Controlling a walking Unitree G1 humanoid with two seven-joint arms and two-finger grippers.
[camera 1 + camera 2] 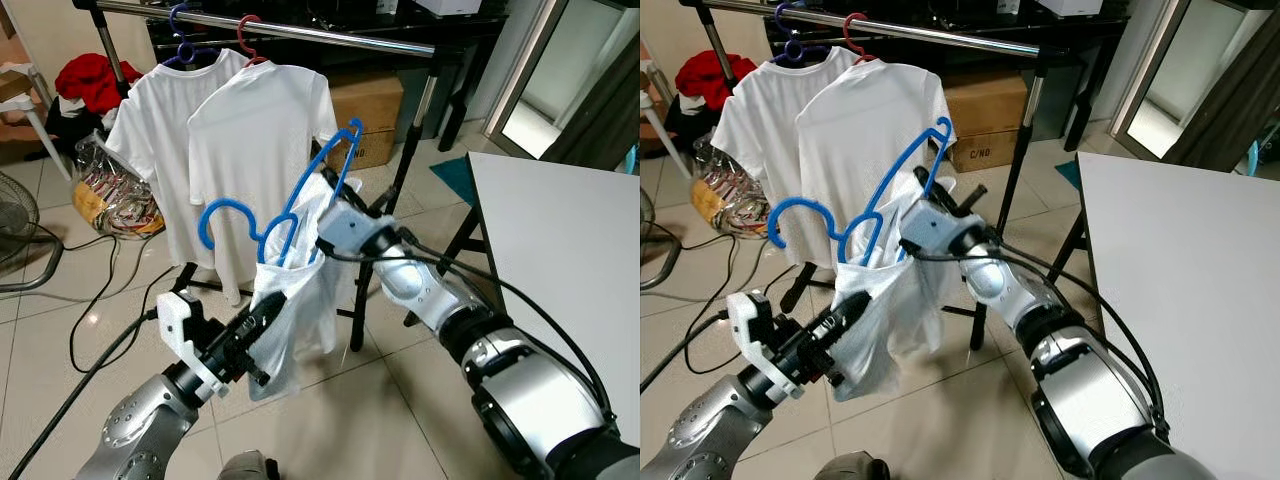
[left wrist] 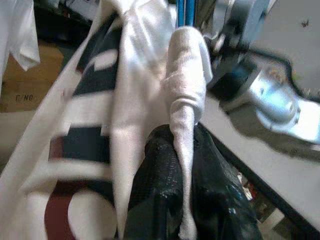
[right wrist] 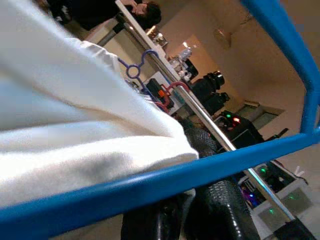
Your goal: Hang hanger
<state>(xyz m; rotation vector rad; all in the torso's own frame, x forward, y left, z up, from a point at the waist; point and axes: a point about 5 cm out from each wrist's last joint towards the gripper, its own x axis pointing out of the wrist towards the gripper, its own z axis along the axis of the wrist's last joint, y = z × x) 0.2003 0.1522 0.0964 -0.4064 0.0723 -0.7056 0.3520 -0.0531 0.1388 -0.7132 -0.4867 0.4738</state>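
A blue hanger [image 1: 322,160] is held tilted below the rack's metal rail [image 1: 330,33], with a white shirt [image 1: 290,320] drooping from it. My right gripper [image 1: 320,212] is shut on the white shirt's cloth; in the right wrist view the blue bar [image 3: 150,190] crosses its fingers [image 3: 220,205]. My left gripper [image 1: 272,310] reaches up from below and is shut on a fold of the shirt [image 2: 185,75], pinched between its fingers [image 2: 160,190]. Two white T-shirts [image 1: 250,150] hang on the rail from a purple hanger [image 1: 183,40] and a red hanger [image 1: 247,35].
A white table [image 1: 570,230] stands close on the right. A cardboard box [image 1: 375,115] sits behind the rack's legs. A bag of clutter [image 1: 110,190], red cloth [image 1: 90,80], a fan [image 1: 15,230] and floor cables [image 1: 90,310] lie to the left.
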